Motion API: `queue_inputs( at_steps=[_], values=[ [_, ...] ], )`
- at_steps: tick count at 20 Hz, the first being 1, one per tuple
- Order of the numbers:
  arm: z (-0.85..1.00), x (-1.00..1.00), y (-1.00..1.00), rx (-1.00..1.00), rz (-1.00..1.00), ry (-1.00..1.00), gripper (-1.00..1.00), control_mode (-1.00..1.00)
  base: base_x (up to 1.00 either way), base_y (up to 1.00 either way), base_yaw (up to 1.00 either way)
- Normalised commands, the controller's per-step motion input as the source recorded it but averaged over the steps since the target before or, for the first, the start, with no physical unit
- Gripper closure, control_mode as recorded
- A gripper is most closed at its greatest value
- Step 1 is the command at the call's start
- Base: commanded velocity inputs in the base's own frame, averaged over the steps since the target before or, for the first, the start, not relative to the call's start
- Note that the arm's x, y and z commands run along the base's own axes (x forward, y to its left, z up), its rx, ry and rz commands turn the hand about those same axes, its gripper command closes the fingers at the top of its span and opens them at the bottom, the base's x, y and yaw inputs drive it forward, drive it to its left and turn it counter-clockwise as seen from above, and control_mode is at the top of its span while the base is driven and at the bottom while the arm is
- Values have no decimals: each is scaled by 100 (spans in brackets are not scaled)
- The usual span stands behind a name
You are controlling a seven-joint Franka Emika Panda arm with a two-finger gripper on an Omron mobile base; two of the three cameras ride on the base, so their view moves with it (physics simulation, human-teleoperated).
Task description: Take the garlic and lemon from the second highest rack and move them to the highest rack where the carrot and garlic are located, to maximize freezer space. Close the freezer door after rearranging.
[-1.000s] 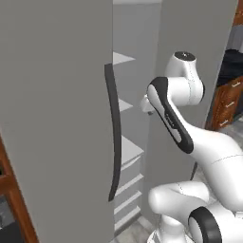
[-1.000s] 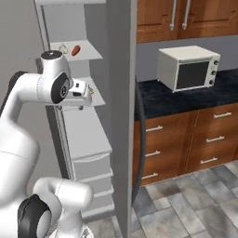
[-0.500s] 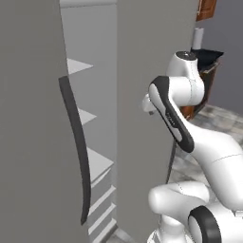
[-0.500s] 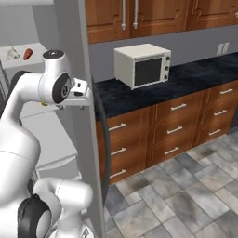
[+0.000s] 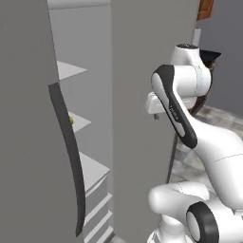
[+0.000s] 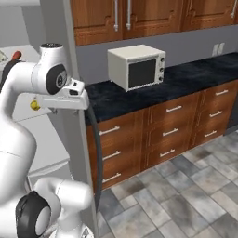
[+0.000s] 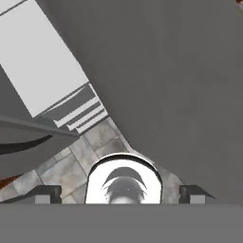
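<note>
The freezer (image 5: 88,95) stands open, its pale shelves showing between two grey panels. The freezer door (image 5: 28,142) hangs swung out at the left with its dark bowed handle (image 5: 66,156). The small yellow lemon (image 6: 34,106) rests on the second highest rack (image 6: 21,116), just left of my hand. On the highest rack (image 6: 25,49) a red-orange carrot tip (image 6: 16,55) peeks past my arm. My gripper (image 7: 119,192) is open and holds nothing. It points down along the matching grey door panel (image 7: 180,85). The garlic is hidden.
A white microwave (image 6: 137,67) sits on the dark counter (image 6: 186,79), with wooden drawers (image 6: 167,125) below and wooden cabinets above. The matching panel's dark handle (image 6: 96,158) juts toward the tiled floor (image 6: 186,195). White freezer drawers (image 7: 76,111) lie low inside.
The whole picture has shifted because the base turned right. The freezer slid to the left of the right base view and more counter came in. The gripper stays open and empty.
</note>
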Motion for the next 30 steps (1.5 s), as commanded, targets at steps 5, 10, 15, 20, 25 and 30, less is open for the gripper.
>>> queue_inputs(
  at_steps=[5, 10, 15, 20, 25, 30],
  values=[
    [0, 0, 0, 0, 0, 0, -100, 100, -48, 57, 19],
    [0, 0, 0, 0, 0, 0, -100, 100, 26, 66, -5],
    [0, 0, 0, 0, 0, 0, -100, 100, 48, 4, 2],
    [0, 0, 0, 0, 0, 0, -100, 100, 52, 0, 13],
    [0, 0, 0, 0, 0, 0, -100, 100, 54, -16, 35],
    [0, 0, 0, 0, 0, 0, -100, 100, 56, -22, 50]
  ],
)
